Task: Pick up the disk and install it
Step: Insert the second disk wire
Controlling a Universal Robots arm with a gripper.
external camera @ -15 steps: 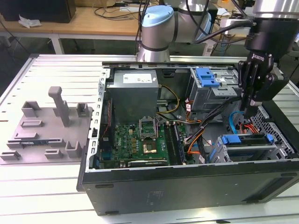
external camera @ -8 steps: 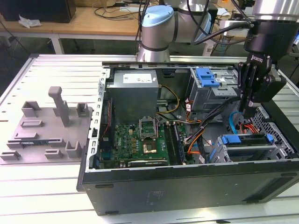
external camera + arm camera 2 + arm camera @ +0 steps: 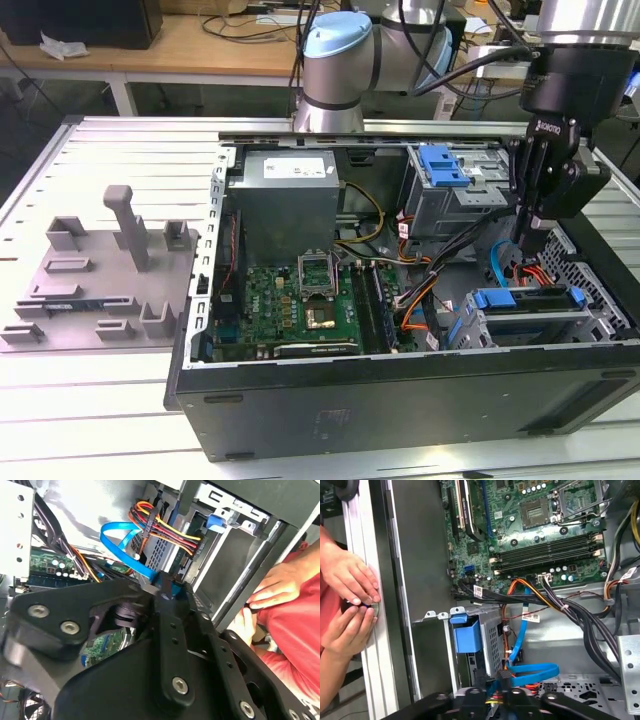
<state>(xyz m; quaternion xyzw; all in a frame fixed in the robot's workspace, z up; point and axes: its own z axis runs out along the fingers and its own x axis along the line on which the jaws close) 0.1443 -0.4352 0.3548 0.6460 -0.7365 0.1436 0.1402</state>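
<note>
The exterior view looks down from above and in front at the open computer case (image 3: 400,400) on the slatted table (image 3: 100,400), taking in only part of the arm. Both wrist views sit close inside the case, sharing the blue cable (image 3: 120,545) (image 3: 522,635) and a person's hands (image 3: 277,587) (image 3: 347,580) at its wall.

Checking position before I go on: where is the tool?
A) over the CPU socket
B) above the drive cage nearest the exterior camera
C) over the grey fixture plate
B: in the exterior view the tool hangs inside the case, just above the drive cage at the exterior view's right.
</note>
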